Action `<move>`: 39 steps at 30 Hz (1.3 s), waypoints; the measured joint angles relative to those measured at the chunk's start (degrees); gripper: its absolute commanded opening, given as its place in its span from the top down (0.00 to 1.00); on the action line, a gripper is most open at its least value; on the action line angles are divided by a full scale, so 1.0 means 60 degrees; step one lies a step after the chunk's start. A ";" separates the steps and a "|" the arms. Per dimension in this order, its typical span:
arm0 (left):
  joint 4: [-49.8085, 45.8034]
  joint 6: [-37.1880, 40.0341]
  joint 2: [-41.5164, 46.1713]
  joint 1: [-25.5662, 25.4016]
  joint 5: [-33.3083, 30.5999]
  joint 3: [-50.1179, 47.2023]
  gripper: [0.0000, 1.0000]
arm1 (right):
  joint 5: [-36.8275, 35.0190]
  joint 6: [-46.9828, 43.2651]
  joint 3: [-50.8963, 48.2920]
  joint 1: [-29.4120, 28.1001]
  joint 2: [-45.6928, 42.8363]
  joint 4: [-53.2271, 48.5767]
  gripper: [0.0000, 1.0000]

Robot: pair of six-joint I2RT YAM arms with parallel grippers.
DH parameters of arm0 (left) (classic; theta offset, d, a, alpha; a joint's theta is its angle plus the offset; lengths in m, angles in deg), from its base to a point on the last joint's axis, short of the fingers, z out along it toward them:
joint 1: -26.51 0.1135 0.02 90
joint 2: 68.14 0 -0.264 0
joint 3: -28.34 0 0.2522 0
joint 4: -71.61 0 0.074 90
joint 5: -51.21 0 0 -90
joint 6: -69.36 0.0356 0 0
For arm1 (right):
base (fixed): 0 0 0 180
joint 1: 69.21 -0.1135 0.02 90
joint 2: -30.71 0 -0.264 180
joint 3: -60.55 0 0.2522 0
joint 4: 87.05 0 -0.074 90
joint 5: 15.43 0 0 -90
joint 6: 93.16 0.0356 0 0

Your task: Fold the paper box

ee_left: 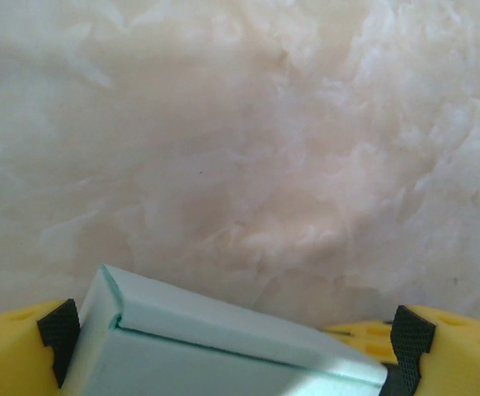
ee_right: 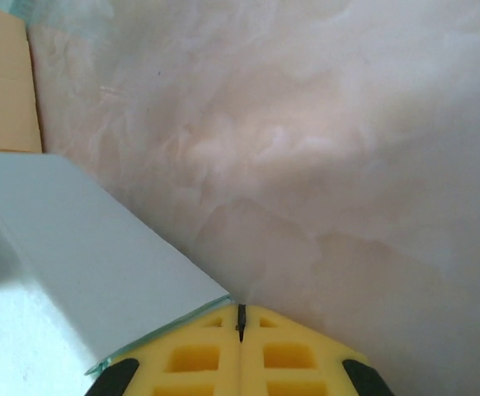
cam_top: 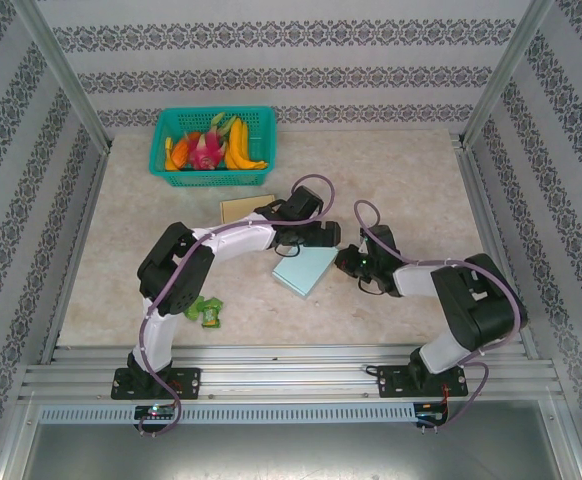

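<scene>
The pale blue paper box [cam_top: 306,268] lies flat in the middle of the table. My left gripper [cam_top: 323,236] is at its far edge and stands open. In the left wrist view the box [ee_left: 223,351] with its folded flap fills the space between the yellow fingers [ee_left: 17,351], reaching almost from pad to pad. My right gripper [cam_top: 355,264] is shut with nothing between its jaws. In the right wrist view its fingertips [ee_right: 240,318] sit against the right edge of the box [ee_right: 75,247], low over the table.
A teal basket [cam_top: 214,145] of toy fruit stands at the back. A flat brown cardboard piece [cam_top: 246,208] lies just behind the left gripper and shows at the upper left in the right wrist view [ee_right: 5,82]. A green packet [cam_top: 206,312] lies near the left arm's base.
</scene>
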 measured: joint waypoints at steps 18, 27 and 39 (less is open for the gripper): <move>-0.0229 -0.0874 0.2539 0.0586 -0.0379 -0.2076 0.02 | -0.1880 -0.1049 -0.1045 -0.0484 -0.5905 -0.2900 0.38; 0.0634 -0.2630 0.5912 -0.0113 -0.1399 -0.5832 0.02 | -0.2488 -0.2535 0.0058 -0.0466 -0.5639 -0.4335 0.35; 0.2029 -0.4860 0.5778 -0.1566 -0.2022 -0.7009 0.03 | -0.1894 -0.4178 0.2302 -0.0463 -0.2182 -0.4328 0.35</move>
